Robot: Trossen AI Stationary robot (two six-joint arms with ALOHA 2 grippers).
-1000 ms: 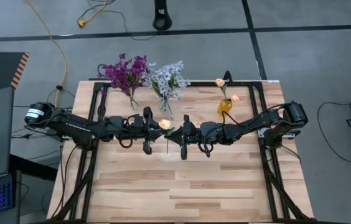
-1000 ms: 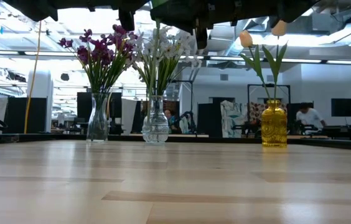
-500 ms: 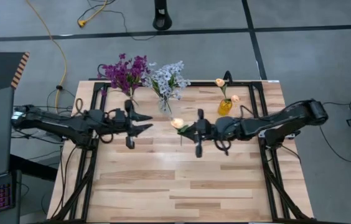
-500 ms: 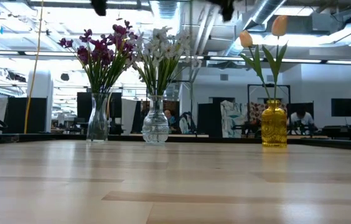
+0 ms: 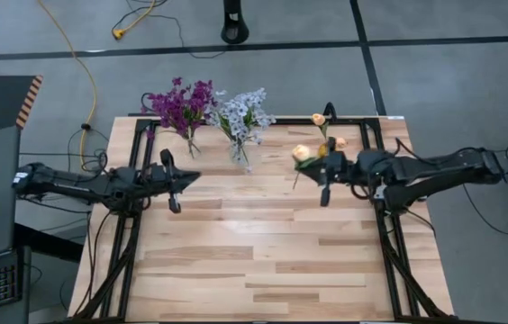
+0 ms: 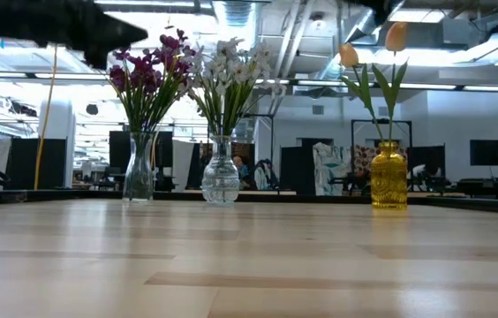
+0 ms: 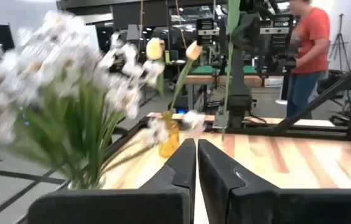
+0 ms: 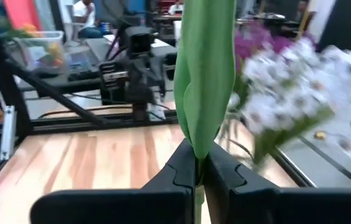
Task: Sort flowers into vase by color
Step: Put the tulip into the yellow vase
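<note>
the right pincer (image 5: 324, 183) is pinched shut on the long green stem (image 8: 204, 74) of a peach-cream bud sprig (image 5: 301, 153), carrying it high over the far right part of the pale wooden plank counter (image 5: 263, 261), just beside the small amber-yellow glass vase (image 5: 326, 155) that already holds two peach buds (image 6: 372, 46). the step in hand looks like dropping this sprig in with its own colour. to do it well, the stem's lower end should be brought over the vase mouth first, the sprig tipped close to upright, then lowered until the stem is well inside before the jaws part; letting go early would likely tip it onto the counter. the two stems already standing there crowd the narrow neck, so a slow descent seems wise.

in the high view the held bud lies on the inner side of the pincer, and the yellow vase sits just to the right of the bud. the right wrist view shows the stem clamped squarely between the two dark fingers (image 8: 182, 168), its broad leaf rising straight ahead.

the left pincer (image 5: 171, 180) waits over the counter's left side, jaws closed on nothing, pointing toward the clear glass vase of pale blue-white clusters (image 5: 241, 115); the deep purple clusters (image 5: 180, 103) stand in another clear vase just beside it.
</note>
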